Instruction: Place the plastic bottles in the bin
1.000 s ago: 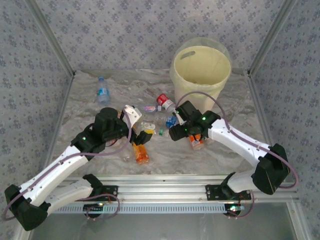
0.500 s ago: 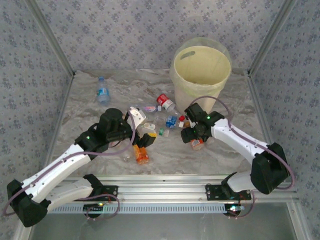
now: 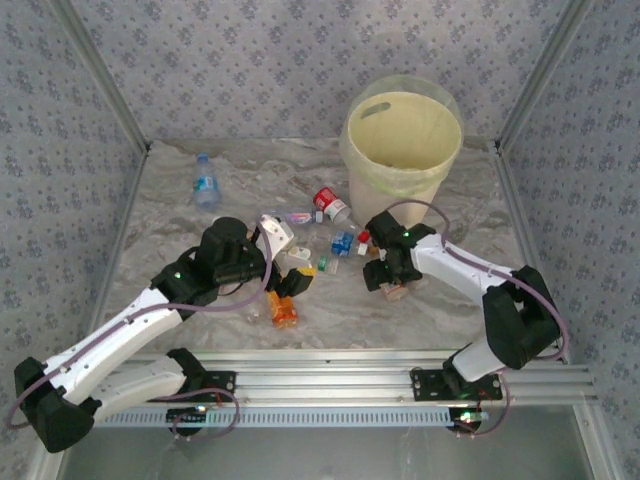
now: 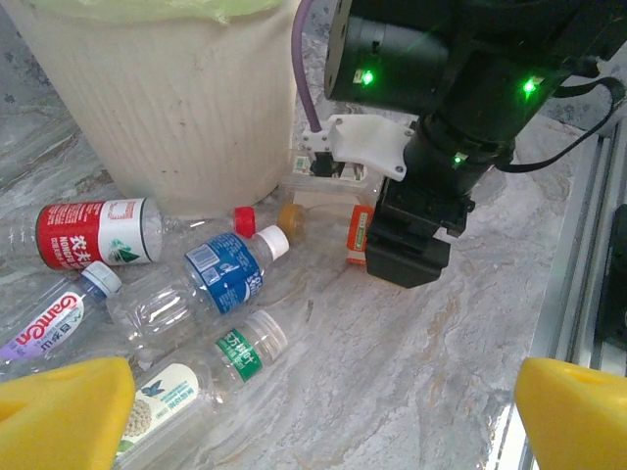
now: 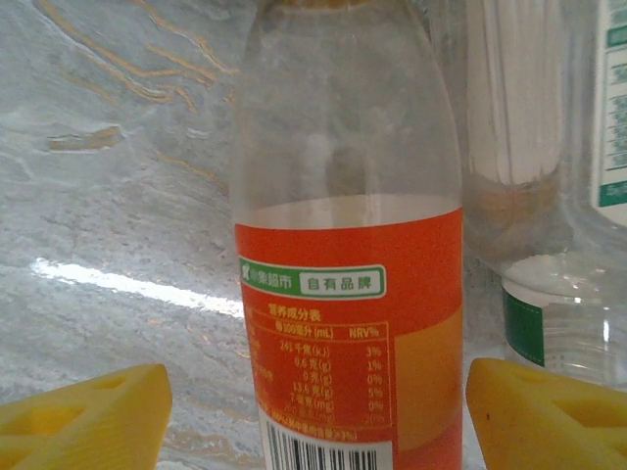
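Note:
Several small clear plastic bottles lie in a loose cluster in the middle of the marble table. My right gripper (image 3: 388, 275) points down over an orange-labelled bottle (image 5: 348, 323). Its yellow fingertips (image 5: 78, 416) stand either side of the label with a gap on the left, so it is open around the bottle. My left gripper (image 3: 298, 262) is wide open and empty. Just ahead of it lie a green-labelled bottle (image 4: 240, 354), a blue-labelled one (image 4: 225, 274) and a red-labelled one (image 4: 93, 232). The pale-yellow bin (image 3: 403, 135) stands at the back right.
A lone blue-labelled bottle (image 3: 205, 182) lies at the far left. Another orange bottle (image 3: 283, 310) lies near the front, under my left gripper. Metal frame posts and patterned walls close in both sides, and a rail (image 3: 330, 378) runs along the near edge.
My right gripper has swung right and toward the near edge, onto the orange-labelled bottle. My left gripper has edged a little right toward the cluster, still wide open.

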Action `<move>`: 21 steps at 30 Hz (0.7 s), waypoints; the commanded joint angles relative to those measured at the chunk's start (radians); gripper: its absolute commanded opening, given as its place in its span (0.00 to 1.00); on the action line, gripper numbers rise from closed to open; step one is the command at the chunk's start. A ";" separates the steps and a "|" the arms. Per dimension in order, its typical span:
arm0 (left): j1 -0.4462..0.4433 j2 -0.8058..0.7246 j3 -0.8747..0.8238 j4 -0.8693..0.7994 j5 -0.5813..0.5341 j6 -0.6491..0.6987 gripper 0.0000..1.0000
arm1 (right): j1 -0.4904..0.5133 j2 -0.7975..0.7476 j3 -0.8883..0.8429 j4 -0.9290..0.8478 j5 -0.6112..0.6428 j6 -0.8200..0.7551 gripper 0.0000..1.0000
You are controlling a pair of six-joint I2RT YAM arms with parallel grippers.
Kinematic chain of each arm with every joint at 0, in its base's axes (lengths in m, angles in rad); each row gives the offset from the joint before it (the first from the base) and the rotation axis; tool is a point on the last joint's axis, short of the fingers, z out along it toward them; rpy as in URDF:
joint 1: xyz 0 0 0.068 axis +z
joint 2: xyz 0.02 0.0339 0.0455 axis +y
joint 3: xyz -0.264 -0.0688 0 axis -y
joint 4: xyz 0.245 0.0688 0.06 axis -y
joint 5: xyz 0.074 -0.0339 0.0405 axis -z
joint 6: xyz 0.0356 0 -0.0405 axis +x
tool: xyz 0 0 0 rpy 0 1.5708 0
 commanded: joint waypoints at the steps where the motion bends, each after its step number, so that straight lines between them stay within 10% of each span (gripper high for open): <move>1: -0.003 -0.003 0.025 0.031 0.030 -0.011 1.00 | -0.005 0.021 -0.014 0.014 0.017 0.027 0.80; 21: 0.045 0.003 0.042 0.032 0.068 -0.014 1.00 | 0.005 0.091 -0.054 0.102 0.087 0.063 0.68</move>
